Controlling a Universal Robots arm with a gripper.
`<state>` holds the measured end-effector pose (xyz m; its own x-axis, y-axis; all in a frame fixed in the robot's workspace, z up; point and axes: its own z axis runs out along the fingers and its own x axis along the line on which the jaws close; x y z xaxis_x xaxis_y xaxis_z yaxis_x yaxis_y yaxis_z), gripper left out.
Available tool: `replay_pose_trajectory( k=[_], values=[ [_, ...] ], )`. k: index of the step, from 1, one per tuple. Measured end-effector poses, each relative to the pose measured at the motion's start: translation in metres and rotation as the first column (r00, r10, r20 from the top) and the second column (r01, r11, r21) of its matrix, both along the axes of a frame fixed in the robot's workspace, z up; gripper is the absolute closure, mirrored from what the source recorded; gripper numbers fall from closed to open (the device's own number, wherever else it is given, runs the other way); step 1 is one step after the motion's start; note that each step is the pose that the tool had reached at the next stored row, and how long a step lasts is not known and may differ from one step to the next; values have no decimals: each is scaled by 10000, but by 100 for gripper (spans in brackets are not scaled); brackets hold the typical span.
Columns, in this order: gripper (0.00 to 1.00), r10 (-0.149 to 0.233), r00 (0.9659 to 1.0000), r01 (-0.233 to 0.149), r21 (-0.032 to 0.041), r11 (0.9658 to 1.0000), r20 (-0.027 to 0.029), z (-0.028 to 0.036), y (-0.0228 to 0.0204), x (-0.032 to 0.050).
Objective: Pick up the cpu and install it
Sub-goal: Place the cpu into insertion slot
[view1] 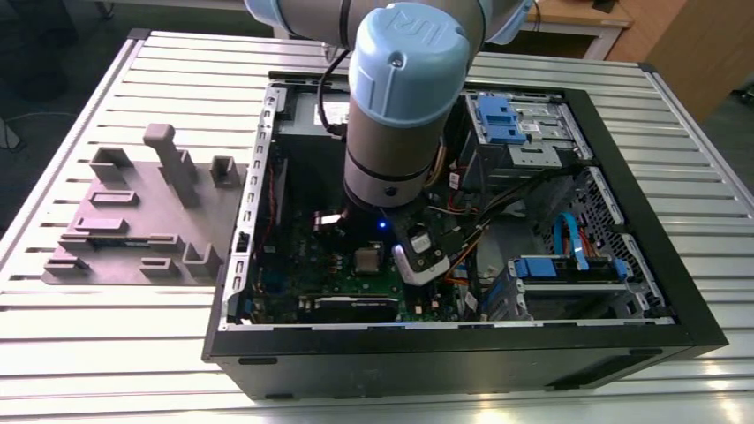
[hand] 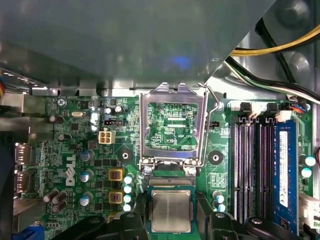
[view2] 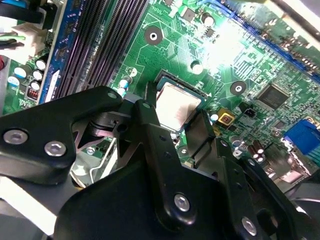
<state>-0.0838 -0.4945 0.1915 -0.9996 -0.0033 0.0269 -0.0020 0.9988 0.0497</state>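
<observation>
Reaches down into the open computer case point(view1: 471, 358) on the slatted tabletop point(view1: 118, 353). Grasps the cpu point(view2: 176, 104) point(hand: 171, 210) with the claw point(view2: 177, 111), fingers point(view2: 150, 120) against two opposite edges in both wrist views. Holds it flat at the socket on the green motherboard point(hand: 75, 150), just beside the flipped-open metal retention frame point(hand: 142, 130) and near the black memory slots point(hand: 250, 165). Stands apart from a grey fixture block point(view1: 130, 221) at the exterior view's left of the case.
</observation>
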Motion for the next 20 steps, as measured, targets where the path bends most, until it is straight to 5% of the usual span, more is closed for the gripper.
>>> replay_pose_trajectory(
  k=[10, 20],
  values=[
    [53, 1, 10000, -1, -1, 10000, 3, -42, 14, -8],
    [53, -4, 10000, 4, 3, 10000, -2, -18, 14, -24]
  ],
)
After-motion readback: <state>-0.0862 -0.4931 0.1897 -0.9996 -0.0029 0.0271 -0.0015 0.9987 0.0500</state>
